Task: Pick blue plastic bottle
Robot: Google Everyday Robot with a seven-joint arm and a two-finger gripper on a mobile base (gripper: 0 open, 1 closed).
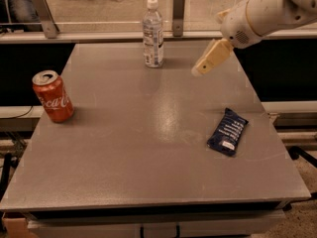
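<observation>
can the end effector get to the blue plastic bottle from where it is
Probably yes: the end effector hovers to the right of the blue plastic bottle, with nothing between them.

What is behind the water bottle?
Behind the blue plastic bottle runs a pale rail, partly hidden by it, then floor. The gripper hovers to its right, above the table.
</observation>
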